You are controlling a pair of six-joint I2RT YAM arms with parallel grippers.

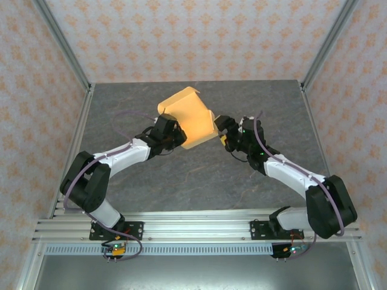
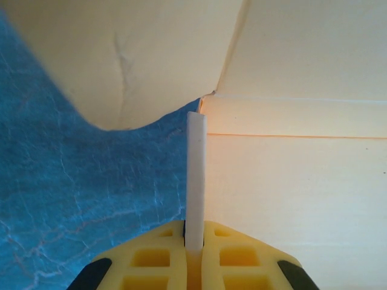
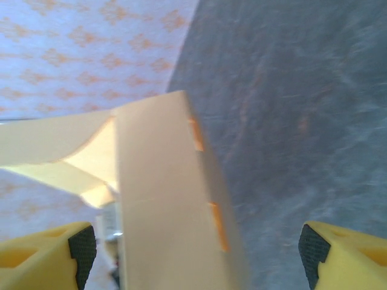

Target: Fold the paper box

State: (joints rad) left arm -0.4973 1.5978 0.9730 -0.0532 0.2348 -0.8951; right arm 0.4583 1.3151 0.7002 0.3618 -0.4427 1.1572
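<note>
The thin cardboard paper box (image 1: pixel 188 119) is looking plain tan-orange all over. The flat stone-look table (image 1: pixel 199 178) is showing dark grey with pale wavy lines. The paper walls (image 1: pixel 36 90) are showing pale pink with little orange flower shapes. The left arm (image 1: pixel 121 154) and right arm (image 1: pixel 290 172) are showing white and black, with purple cables (image 1: pixel 261 142). The right gripper (image 1: pixel 222 128) is showing yellow fingers (image 3: pixel 42 257) with black pads (image 3: pixel 83 246).

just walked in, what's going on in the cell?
Both arms are at the paper box, which is partly folded and sits toward the back of the table. The left gripper is shut on a thin edge of one panel. The right gripper is open, with a wall of the box between its fingers and a gap on each side.
</note>
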